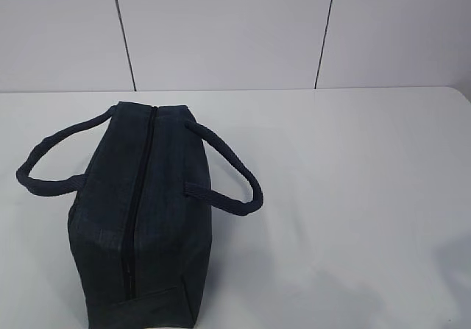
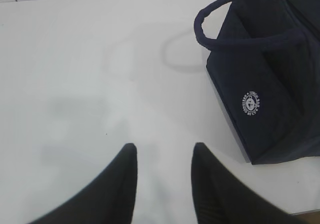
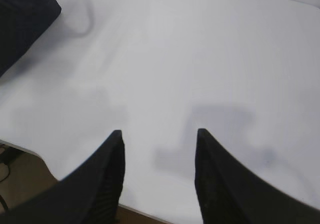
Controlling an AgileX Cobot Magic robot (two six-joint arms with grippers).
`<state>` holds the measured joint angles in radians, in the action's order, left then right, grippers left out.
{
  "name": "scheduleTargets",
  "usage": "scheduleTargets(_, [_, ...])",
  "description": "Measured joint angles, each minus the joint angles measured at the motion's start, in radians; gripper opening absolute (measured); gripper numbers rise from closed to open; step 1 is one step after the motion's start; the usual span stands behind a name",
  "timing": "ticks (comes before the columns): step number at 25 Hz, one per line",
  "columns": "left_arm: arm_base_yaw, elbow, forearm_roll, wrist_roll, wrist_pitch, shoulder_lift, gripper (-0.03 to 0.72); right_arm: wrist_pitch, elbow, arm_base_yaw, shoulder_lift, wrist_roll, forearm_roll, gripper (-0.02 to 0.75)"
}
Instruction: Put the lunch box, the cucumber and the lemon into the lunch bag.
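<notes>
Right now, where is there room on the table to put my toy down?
Lots of room. The whole right side of the table, from the lunch bag's right handle to the far edge, is bare. The table in front of both claws, left and right, is bare too. Only the left front, around the bag, is crowded.

Bare table [image 1: 353,196] beside lunch bag [image 1: 140,211]

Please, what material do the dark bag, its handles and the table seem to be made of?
The bag looks like dark navy woven fabric, matte: a faint weave and soft creases show. Its handles seem thick fabric cord or webbing, rounded, holding their loops; which one is unclear. The table appears smooth white laminate or plastic, slightly glossy: it shows soft shadows, no grain.
</notes>
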<state>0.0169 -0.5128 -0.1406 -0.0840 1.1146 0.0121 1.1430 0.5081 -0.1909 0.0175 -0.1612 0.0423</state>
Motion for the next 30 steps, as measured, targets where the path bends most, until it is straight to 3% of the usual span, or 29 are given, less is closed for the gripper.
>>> scheduleTargets(30, [0.0,0.0,0.0,0.0,0.0,0.0,0.264,0.0,0.0,0.0,0.0,-0.002,0.0,0.334])
